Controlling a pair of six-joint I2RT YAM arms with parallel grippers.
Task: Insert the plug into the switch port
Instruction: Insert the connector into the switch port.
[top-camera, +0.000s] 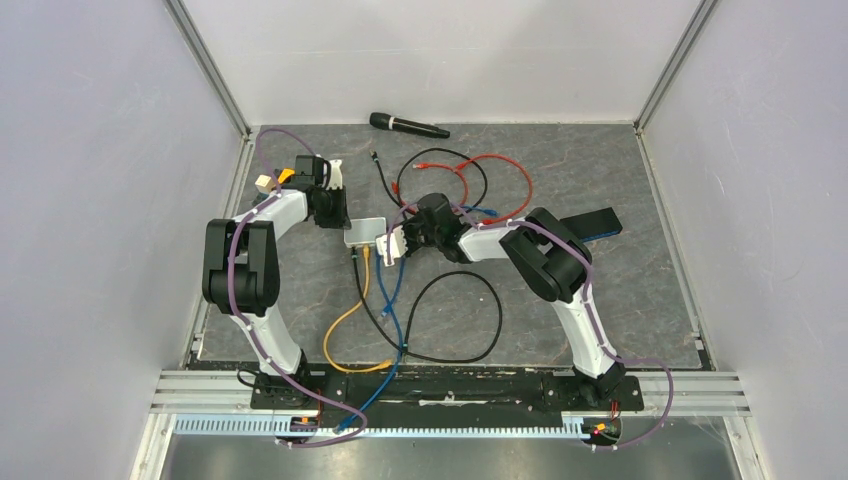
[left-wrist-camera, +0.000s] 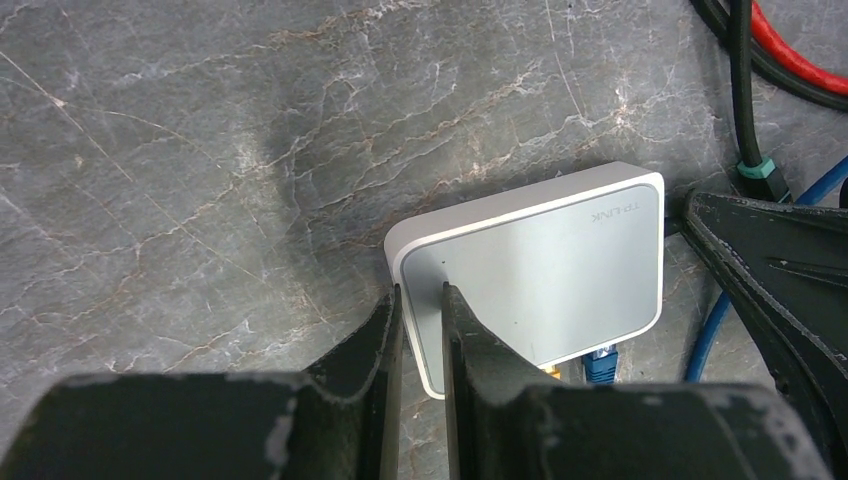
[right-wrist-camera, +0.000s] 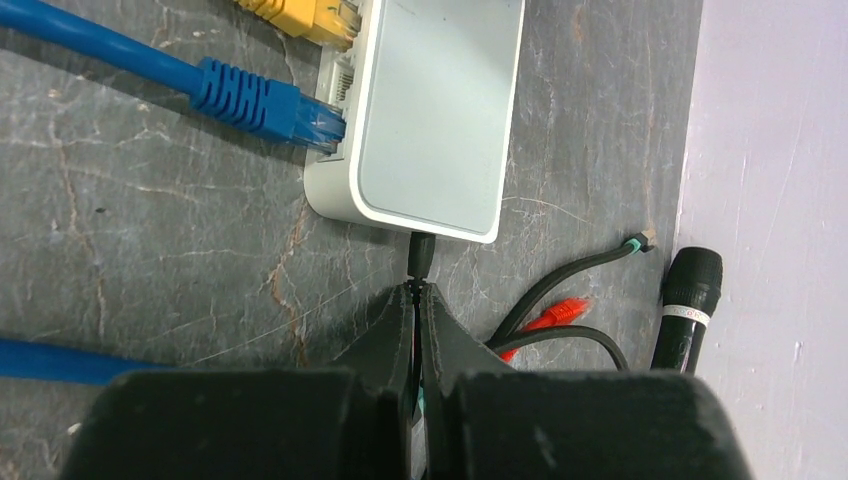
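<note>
Plug (right-wrist-camera: 420, 255), small and black, is pinched at its rear by the right tool (right-wrist-camera: 417, 295), whose fingers are clenched on it with almost no gap, just below the centre of the right wrist view. Its tip is seen touching the lower short edge of the switch (right-wrist-camera: 440, 110), a pale flat box lying on the grey marbled counter (right-wrist-camera: 150, 230) in the upper middle of the frame; whether it is seated in a switch port there cannot be told. Along the box's left long edge a blue connector (right-wrist-camera: 265, 105) and, at the top edge of the frame, a yellow connector (right-wrist-camera: 300, 12) are plugged in. At lower right a red connector (right-wrist-camera: 562, 310), a black cable (right-wrist-camera: 600, 257) and a black microphone (right-wrist-camera: 688, 300) are seen lying by the lilac wall (right-wrist-camera: 780, 200). In the left wrist view the left tool (left-wrist-camera: 420, 300) is nearly shut over the switch's left end, the rim being seen between its fingers (left-wrist-camera: 380, 335). In the top view the switch is found at centre left, between both tools
</note>
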